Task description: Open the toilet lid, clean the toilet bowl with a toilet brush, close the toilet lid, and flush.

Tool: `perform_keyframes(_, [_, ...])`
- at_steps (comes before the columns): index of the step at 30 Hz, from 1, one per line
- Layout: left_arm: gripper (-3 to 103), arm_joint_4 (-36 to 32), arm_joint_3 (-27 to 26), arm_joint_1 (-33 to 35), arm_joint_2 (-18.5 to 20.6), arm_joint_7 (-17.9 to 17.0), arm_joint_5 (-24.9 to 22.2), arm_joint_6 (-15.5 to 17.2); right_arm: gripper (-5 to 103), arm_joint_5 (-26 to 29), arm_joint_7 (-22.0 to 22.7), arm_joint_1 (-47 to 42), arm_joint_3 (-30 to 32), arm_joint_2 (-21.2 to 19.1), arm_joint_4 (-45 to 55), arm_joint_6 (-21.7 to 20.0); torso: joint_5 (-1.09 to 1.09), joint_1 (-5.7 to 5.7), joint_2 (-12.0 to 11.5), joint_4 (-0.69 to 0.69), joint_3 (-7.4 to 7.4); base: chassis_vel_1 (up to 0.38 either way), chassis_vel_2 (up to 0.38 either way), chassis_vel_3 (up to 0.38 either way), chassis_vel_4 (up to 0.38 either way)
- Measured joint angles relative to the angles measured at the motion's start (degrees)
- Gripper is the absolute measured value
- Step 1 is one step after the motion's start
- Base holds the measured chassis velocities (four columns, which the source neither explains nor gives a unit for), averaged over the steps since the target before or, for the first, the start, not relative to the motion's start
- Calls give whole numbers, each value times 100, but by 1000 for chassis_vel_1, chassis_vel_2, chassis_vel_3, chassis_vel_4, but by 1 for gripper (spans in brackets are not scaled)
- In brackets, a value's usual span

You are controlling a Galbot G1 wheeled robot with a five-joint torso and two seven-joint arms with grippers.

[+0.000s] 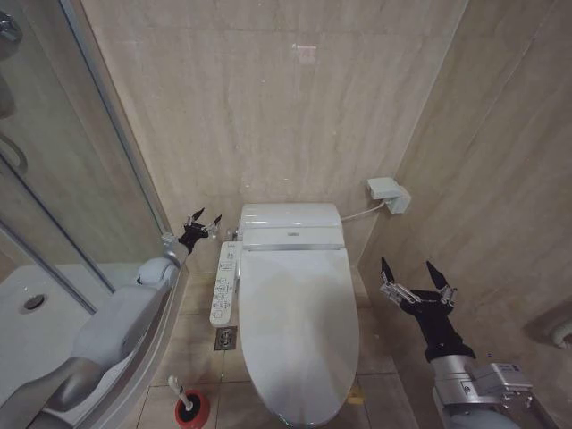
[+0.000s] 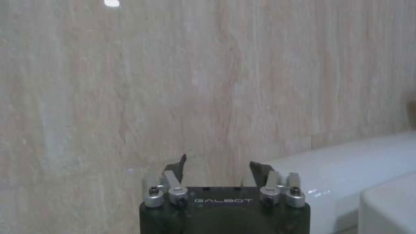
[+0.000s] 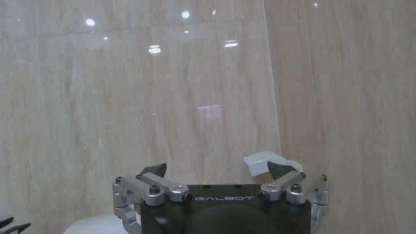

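The toilet lid lay shut over the bowl, so flushing looked like the step in hand. The brush stood in its red holder on the floor at the robot's left. The left gripper hovered beside the tank, the right gripper beside the lid, both spread wide and empty. Next, the left gripper would need to close and reach the flush control at the tank's side.
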State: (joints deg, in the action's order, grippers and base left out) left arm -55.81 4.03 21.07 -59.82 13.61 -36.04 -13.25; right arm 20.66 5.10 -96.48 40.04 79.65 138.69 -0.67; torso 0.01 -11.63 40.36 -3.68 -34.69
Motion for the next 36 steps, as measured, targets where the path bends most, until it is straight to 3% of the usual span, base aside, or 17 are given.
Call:
perform_keyframes(2, [86, 90, 32, -44, -8, 63, 21, -9, 100, 0, 0, 0, 0, 0, 0, 0, 0, 0, 0, 0, 0, 0, 0, 0, 0])
perform_keyframes(3, [59, 260, 83, -117, -12, 229, 46, -66, 100, 0, 0, 0, 0, 0, 0, 0, -1, 0, 0, 2, 0, 0, 0, 0, 0])
perform_keyframes(5, [59, 513, 145, -200, 4, 552, 129, -161, 100, 0, 0, 0, 0, 0, 0, 0, -1, 0, 0, 2, 0, 0, 0, 0, 0])
perform_keyframes(9, [59, 620, 198, -206, 79, 786, 170, -223, 100, 0, 0, 0, 0, 0, 0, 0, -1, 0, 0, 3, 0, 0, 0, 0, 0])
perform_keyframes(10, [32, 619, 204, -188, 98, 823, 175, -241, 100, 0, 0, 0, 0, 0, 0, 0, 0, 0, 0, 2, 0, 0, 0, 0, 0])
perform_keyframes(16, [32, 503, 227, -37, 137, 954, 257, -307, 100, 0, 0, 0, 0, 0, 0, 0, -2, 2, 1, 1, 1, 0, 0, 0, 0])
perform_keyframes(17, [5, 492, 229, -35, 134, 968, 268, -315, 100, 0, 0, 0, 0, 0, 0, 0, -2, 2, 1, 1, 1, 0, 0, 0, 0])
perform_keyframes(24, [5, 463, 257, -50, 128, 1002, 277, -320, 100, 0, 0, 0, 0, 0, 0, 0, 0, 3, 2, 1, 2, -51, 45, 45, -57])
perform_keyframes(25, [0, 461, 265, -51, 129, 1018, 277, -320, 100, 0, 0, 0, 0, 0, 0, 0, 0, 2, 1, 0, 1, -133, 99, 177, -135])
perform_keyframes(28, [0, 459, 275, -52, 130, 1050, 277, -322, 100, 0, 0, 0, 0, 0, 0, 0, -1, 2, 1, 1, 1, -177, 156, 204, -184])
perform_keyframes(36, [0, 454, 278, 87, 125, 1304, 273, -363, 100, 0, 0, 1, 0, 0, 0, 0, -1, -4, -1, 1, -2, -142, 147, 134, -124])
